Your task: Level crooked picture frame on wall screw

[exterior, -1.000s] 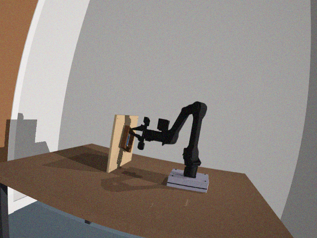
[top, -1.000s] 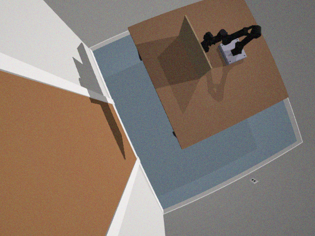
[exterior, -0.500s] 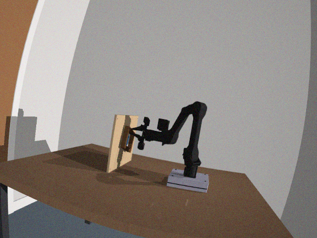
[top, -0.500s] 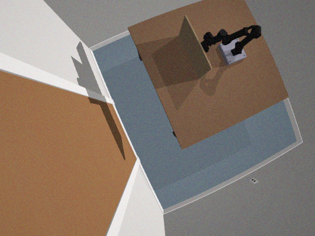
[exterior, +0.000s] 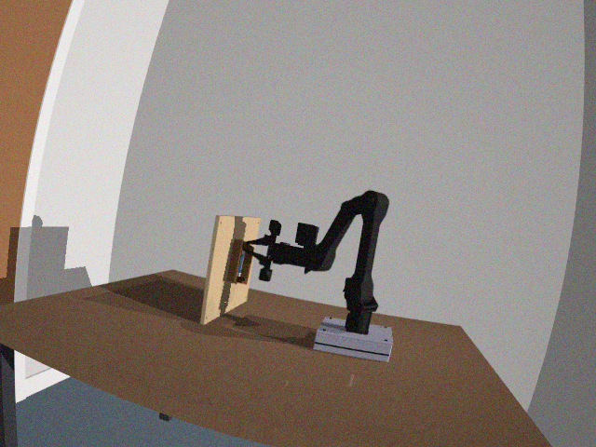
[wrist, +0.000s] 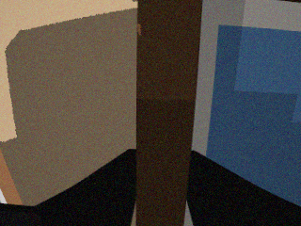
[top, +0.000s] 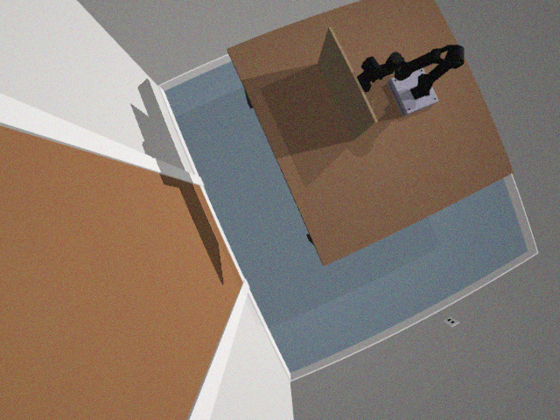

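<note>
Your black six-joint arm reaches across the brown bench [exterior: 240, 380] toward a pale upright wooden wall panel [exterior: 219, 269], where the small dark-brown wooden picture frame with a blue picture [exterior: 238, 262] hangs. The jaws are clamped, narrowly parted, on one dark rail of that frame; in the wrist view the rail runs 12 to 6 o'clock straight between the fingers, the blue picture lying toward 3 o'clock and bare panel toward 9. That rail's long axis is what your next lift and one-notch shift turn on, likely a small slide along it. The exterior view shows frame and panel at a slant, with the frame's face in sight; the top view hides the frame behind the panel. The screw appears in no view.
</note>
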Tool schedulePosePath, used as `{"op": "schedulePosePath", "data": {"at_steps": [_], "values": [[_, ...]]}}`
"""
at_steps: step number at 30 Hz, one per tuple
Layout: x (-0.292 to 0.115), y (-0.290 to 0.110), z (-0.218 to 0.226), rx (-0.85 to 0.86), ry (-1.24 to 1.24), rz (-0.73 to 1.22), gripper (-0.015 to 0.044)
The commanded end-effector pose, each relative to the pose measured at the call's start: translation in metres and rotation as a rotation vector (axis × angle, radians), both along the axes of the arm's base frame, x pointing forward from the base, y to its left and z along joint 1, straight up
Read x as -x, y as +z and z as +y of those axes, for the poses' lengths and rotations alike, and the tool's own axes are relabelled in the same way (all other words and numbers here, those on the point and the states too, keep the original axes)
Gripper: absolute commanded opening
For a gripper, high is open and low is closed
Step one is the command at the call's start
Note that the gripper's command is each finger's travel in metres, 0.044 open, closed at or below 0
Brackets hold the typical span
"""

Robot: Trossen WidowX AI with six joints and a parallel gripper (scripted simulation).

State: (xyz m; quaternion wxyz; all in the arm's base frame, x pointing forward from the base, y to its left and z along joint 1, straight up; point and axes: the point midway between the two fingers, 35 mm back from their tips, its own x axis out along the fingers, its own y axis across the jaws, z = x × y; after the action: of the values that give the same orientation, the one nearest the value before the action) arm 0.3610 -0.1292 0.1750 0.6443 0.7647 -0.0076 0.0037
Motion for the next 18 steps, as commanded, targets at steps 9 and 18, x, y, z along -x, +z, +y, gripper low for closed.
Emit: {"op": "schedulePosePath", "data": {"at_steps": [9, 18], "values": [[-0.0001, -0.0007, 0.0003, 0.069, -0.003, 0.0, 0.0], [-0.0002, -0.0011, 0.0005, 0.111, -0.004, 0.0, 0.0]]}}
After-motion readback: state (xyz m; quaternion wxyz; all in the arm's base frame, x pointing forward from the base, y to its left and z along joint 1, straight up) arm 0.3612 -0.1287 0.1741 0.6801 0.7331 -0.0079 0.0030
